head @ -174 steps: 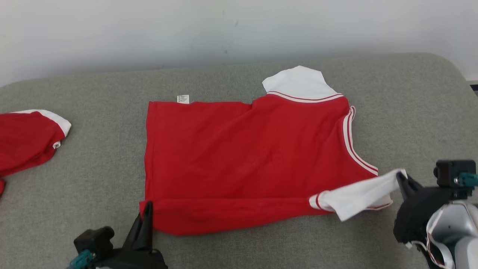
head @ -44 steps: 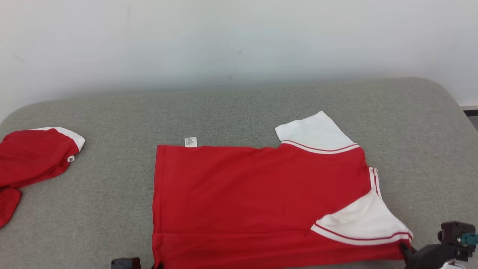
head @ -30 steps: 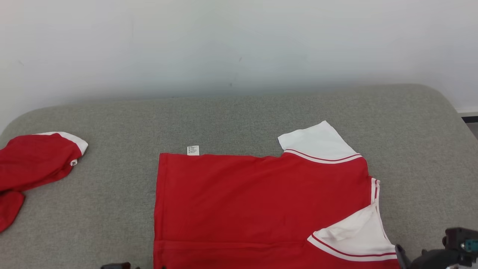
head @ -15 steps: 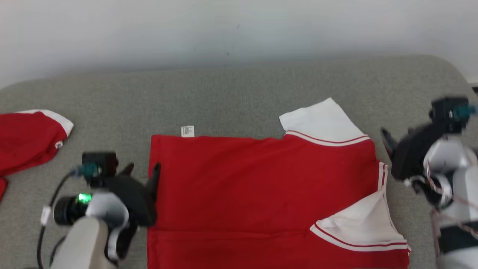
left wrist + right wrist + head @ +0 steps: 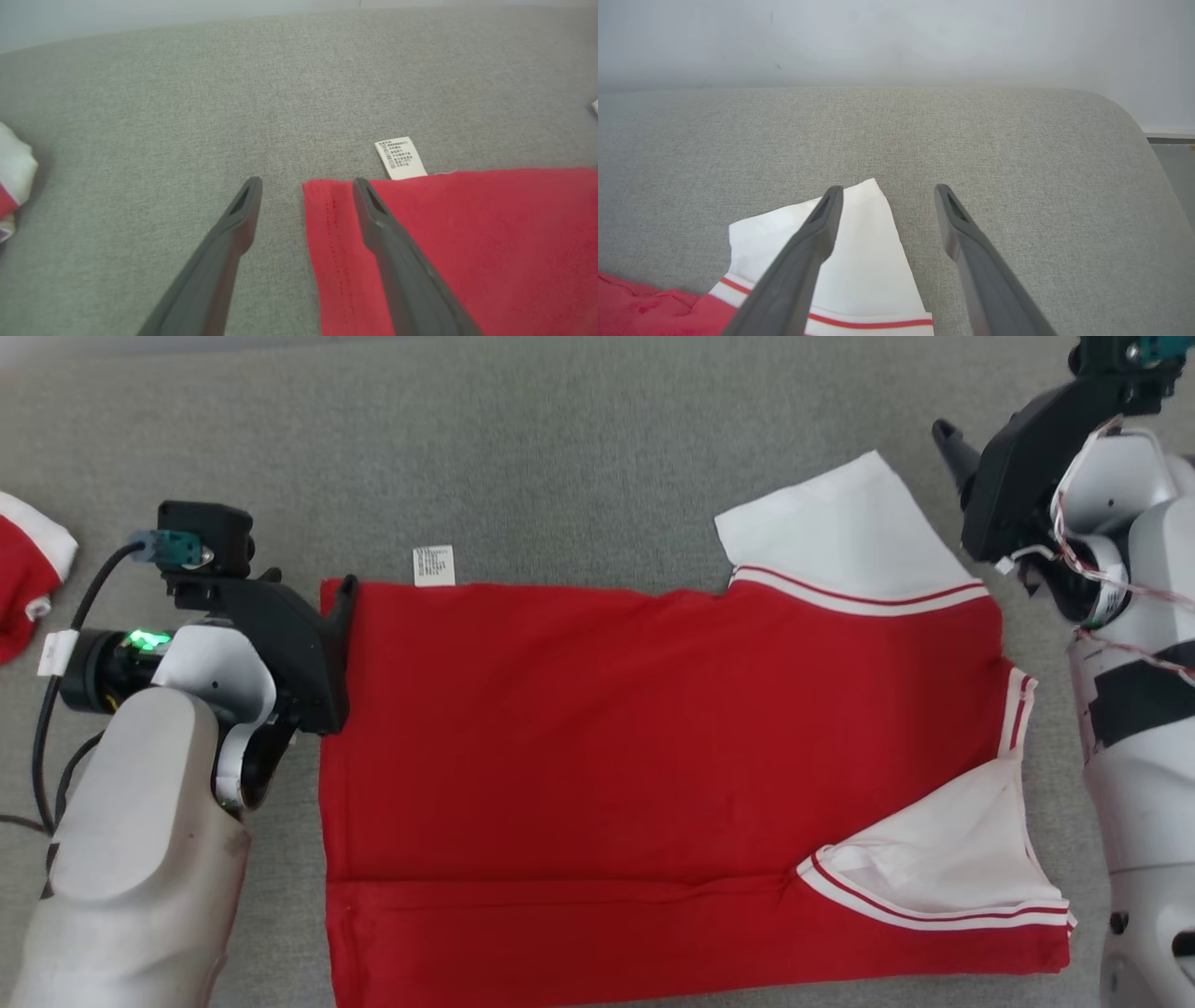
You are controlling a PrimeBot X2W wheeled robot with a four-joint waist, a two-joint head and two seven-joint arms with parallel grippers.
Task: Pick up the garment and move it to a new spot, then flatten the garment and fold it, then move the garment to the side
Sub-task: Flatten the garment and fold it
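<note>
Folding in hand. Garment (image 5: pixel 653 756) lies flat, centre of worktop (image 5: pixel 560 448). Left claw (image 5: pixel 306 183) released, straddling its ten o'clock corner (image 5: pixel 320 198); right claw (image 5: pixel 888 187) released over the one o'clock sleeve (image 5: pixel 840 537). Next: pinch both, fold toward six o'clock.

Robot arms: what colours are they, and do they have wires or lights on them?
Both arms have smooth pale silver-grey shells. The left gripper and right gripper are black, each with two long, dark, tapering fingers. The left arm has a green light and a black cable with a white tag. The right arm shows thin red and white wires and a black patch.
</note>
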